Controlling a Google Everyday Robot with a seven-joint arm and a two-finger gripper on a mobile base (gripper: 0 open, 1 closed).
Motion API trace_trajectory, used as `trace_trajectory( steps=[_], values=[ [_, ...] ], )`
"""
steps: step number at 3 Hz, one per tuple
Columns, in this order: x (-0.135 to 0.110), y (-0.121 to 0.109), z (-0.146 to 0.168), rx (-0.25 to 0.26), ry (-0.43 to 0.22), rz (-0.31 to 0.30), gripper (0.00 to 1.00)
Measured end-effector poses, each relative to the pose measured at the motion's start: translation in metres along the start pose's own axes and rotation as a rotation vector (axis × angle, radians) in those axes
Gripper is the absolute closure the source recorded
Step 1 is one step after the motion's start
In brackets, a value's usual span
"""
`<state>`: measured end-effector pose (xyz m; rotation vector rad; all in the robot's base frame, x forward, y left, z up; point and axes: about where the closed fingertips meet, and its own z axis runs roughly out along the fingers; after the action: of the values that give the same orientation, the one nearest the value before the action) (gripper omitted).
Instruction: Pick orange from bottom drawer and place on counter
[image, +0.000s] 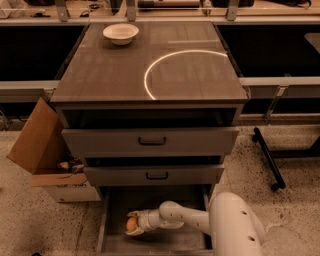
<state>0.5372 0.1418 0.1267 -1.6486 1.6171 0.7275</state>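
Note:
The orange (131, 224) lies low in the open bottom drawer (115, 197), at its left side. My gripper (133, 225) reaches in from the right on the white arm (187, 217), and its fingers sit around the orange, one above and one below it. The counter (115, 75) is the dark square cabinet top with a bright curved arc (150, 75).
A white bowl (120, 33) stands at the counter's back left. Two upper drawers with black handles (152, 142) jut out above the bottom drawer. An open cardboard box (45, 155) sits on the floor at the left. A black stand foot (267, 157) lies at the right.

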Motion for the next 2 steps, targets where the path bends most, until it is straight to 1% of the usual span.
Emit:
trace_trajectory(
  steps=[1,2],
  values=[
    [0.005,0.005,0.004,-0.014,0.013,0.004,0.68],
    [0.005,0.012,-0.014,-0.041,0.007,0.001,0.93]
  ],
)
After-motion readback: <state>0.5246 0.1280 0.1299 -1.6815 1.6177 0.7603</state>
